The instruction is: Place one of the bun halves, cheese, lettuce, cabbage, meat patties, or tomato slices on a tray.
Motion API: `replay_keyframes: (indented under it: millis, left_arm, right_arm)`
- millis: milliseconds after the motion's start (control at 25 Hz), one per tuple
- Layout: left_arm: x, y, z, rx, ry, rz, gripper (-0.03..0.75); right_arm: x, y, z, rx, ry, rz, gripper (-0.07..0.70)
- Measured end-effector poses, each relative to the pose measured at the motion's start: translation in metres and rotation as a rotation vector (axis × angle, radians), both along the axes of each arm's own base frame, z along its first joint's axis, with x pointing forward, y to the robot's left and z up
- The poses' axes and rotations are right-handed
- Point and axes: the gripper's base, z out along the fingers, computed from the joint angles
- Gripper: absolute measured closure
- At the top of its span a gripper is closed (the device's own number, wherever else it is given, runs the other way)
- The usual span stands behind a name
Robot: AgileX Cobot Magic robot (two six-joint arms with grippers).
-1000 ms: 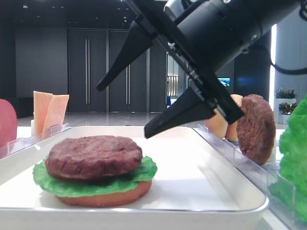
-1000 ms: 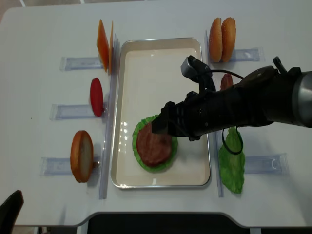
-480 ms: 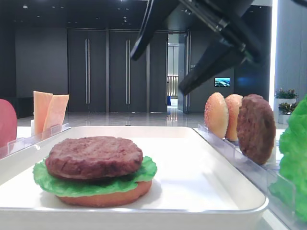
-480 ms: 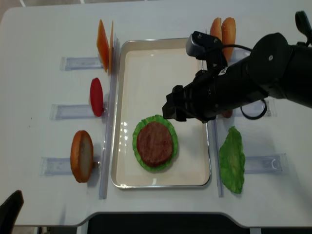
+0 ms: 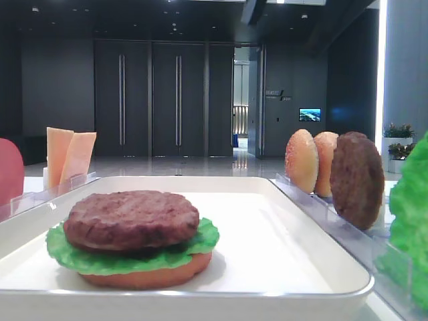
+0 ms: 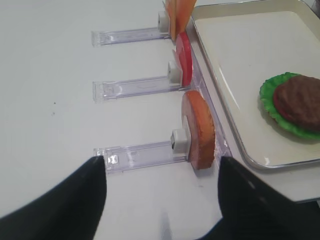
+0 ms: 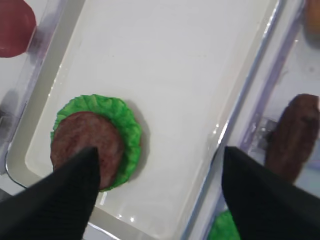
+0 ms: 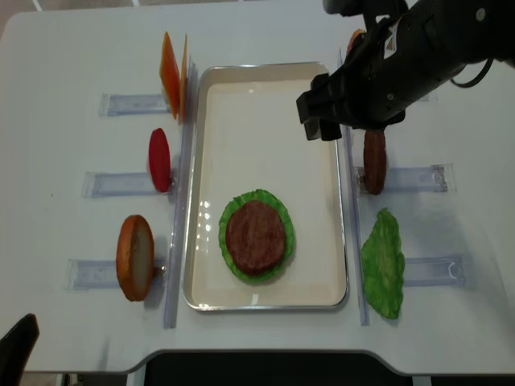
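The exterior high realsense view shows the large white rectangular tray (image 8: 265, 88) already carrying a stack near its front end: a flat tan bun half at the bottom, a bright green ruffled lettuce leaf (image 8: 283, 221) on it, and a round dark reddish-brown meat patty (image 8: 255, 237) on top. Judging from that, three layers are placed and the burger is not yet finished.

Cheese, tomato and a top bun remain in the clear plastic racks (image 8: 121, 183) beside the tray: pale orange cheese slices (image 8: 170, 74) and a red tomato slice (image 8: 159, 159) stand on the left with a tan bun half (image 8: 134, 256), while speckled domed bun halves (image 5: 311, 162), a second meat patty (image 8: 374, 160) and a spare lettuce leaf (image 8: 383, 264) sit on the right.

The right gripper (image 7: 159, 187) hangs over the tray's far right part, jaws spread wide with nothing between them. The left gripper (image 6: 162, 192) rests low over the table, also spread and empty.
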Motion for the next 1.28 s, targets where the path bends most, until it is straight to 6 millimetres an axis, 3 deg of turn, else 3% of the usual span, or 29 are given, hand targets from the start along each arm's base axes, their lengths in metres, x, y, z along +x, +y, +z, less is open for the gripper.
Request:
replay_keyframes:
  millis: [280,640,840,1000,1280]
  left_arm:
    - [0.0,0.0,0.0,0.0,0.0,0.0,0.181]
    - [0.0,0.0,0.0,0.0,0.0,0.0,0.181]
    - [0.0,0.0,0.0,0.0,0.0,0.0,0.181]
    - [0.0,0.0,0.0,0.0,0.0,0.0,0.181]
    - [0.0,0.0,0.0,0.0,0.0,0.0,0.181]
  right_arm:
    - [0.012,-0.044,0.021,-0.103,0.015,-0.085,0.141]
    - [0.032,-0.124,0.018,-0.2,0.075,-0.255,0.141]
    - [0.034,-0.163,0.017,-0.238,0.124,-0.345,0.141]
    - [0.034,-0.184,0.016,-0.245,0.142,-0.399,0.141]
    - [0.033,-0.189,0.017,-0.275,0.132,-0.398,0.141]
